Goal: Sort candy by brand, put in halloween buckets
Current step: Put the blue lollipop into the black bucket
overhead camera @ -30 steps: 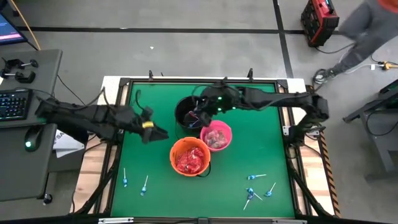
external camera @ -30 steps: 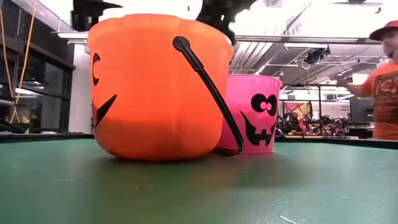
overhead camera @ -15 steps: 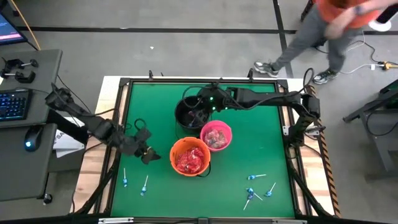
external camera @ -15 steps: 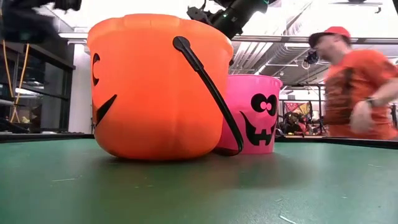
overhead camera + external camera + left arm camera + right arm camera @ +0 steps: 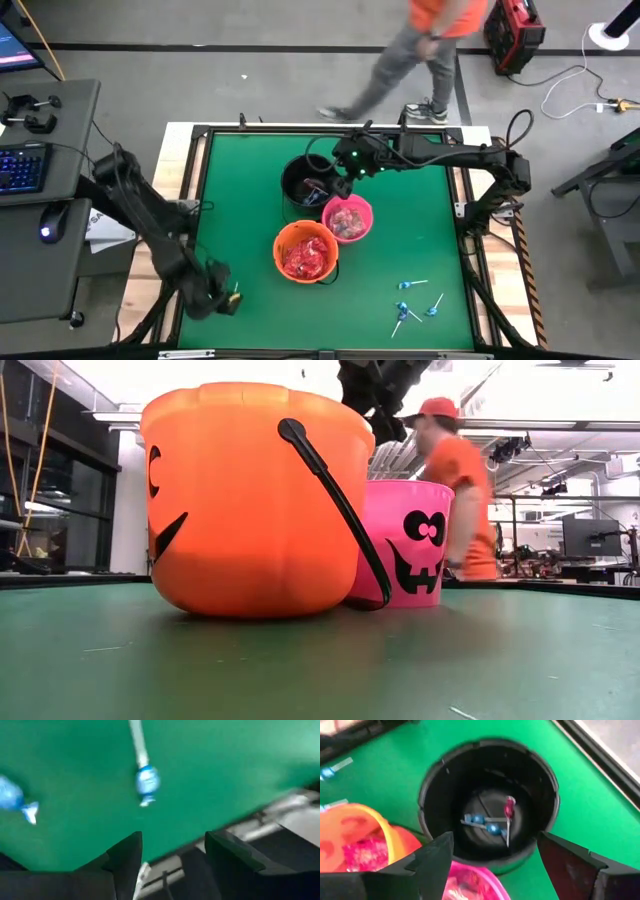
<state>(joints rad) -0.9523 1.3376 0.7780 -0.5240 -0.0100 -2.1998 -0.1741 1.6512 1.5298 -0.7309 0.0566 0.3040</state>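
Both arms are dark and jointed, trailing looped black cables. The right arm (image 5: 430,155) carries small green lights near its wrist. The left tool (image 5: 170,857) has two dark, wedge-shaped fingers (image 5: 127,857).

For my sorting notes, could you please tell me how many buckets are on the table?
3: the black bucket farthest back, the pink bucket right beside it, the orange bucket in front of both. None appears hidden.
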